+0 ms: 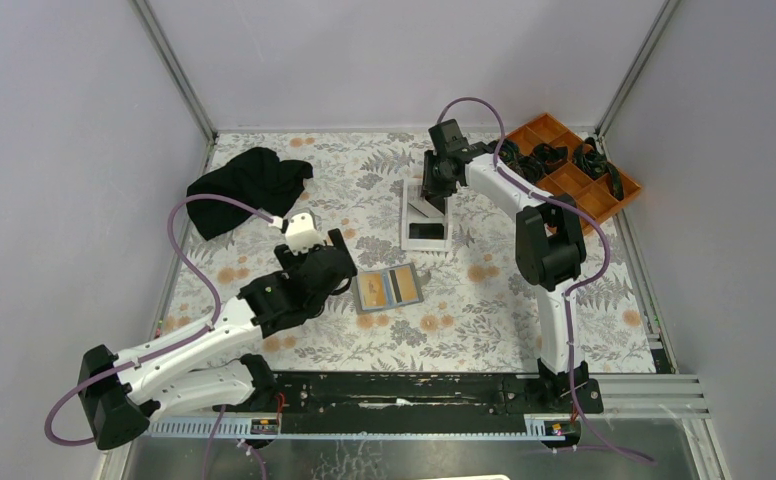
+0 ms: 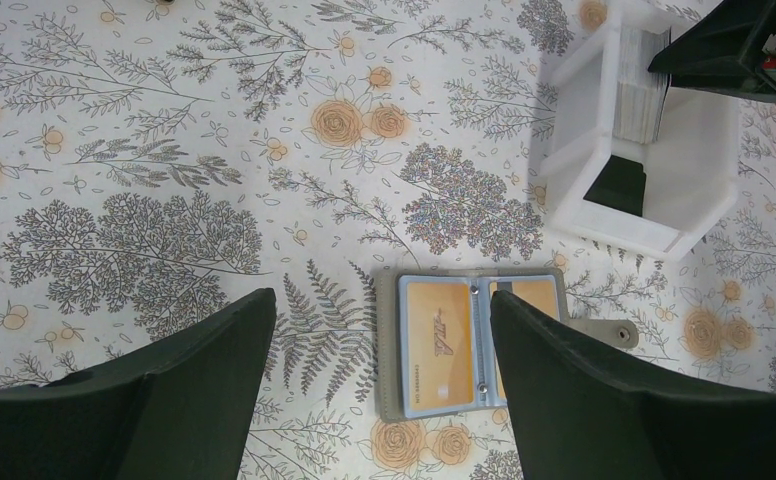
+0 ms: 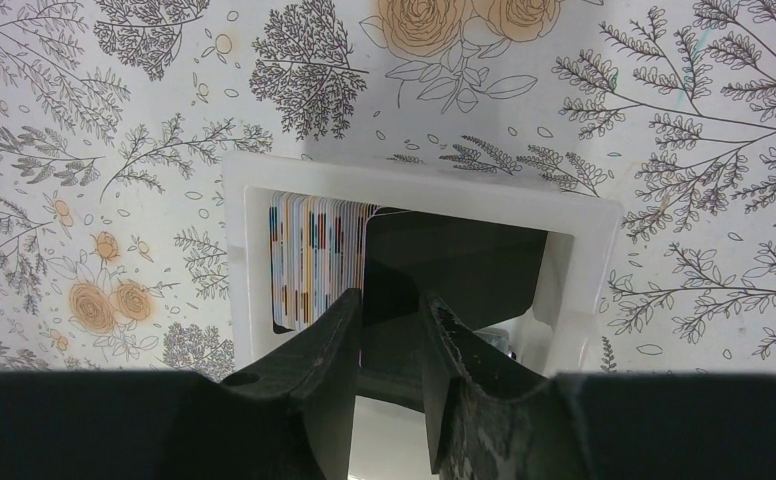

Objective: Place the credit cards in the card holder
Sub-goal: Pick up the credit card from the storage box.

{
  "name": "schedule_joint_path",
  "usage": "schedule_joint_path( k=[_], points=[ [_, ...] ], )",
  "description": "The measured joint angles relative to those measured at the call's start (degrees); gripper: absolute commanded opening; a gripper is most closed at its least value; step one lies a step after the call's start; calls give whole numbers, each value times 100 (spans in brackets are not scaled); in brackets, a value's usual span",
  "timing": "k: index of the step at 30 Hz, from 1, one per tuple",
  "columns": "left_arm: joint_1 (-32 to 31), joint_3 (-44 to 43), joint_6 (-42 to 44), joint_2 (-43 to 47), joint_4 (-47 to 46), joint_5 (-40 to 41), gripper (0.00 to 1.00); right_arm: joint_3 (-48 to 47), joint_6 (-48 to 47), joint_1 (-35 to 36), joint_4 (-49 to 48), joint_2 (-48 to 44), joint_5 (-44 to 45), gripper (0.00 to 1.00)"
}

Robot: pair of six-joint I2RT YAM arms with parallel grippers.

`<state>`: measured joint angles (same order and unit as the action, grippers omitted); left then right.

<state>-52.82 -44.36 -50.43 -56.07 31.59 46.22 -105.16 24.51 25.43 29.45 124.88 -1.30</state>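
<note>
The right gripper (image 3: 391, 305) sits with its fingers nearly together inside the white tray (image 3: 584, 250), beside a row of cards (image 3: 314, 260) standing on edge. Whether it pinches one cannot be told. The left gripper (image 2: 382, 300) hangs spread wide above the card holder (image 2: 484, 345), which lies open on the table (image 2: 164, 150) with an orange-gold card (image 2: 439, 345) in it.

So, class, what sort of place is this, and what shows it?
Probably a robotics lab workcell: a left arm and right arm bolted to a rail, plain walls boxing in the table, and an orange tray.
</note>
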Motion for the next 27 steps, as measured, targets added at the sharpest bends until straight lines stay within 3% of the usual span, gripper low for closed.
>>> schedule_joint_path(
  k=[22, 27],
  points=[
    [50, 2, 94, -68, -249, -138, 86, -96, 48, 0, 31, -144, -28, 26],
    [59, 2, 114, -87, -273, -160, 86, -96, 37, 0, 52, -339, 17, 20]
  ],
)
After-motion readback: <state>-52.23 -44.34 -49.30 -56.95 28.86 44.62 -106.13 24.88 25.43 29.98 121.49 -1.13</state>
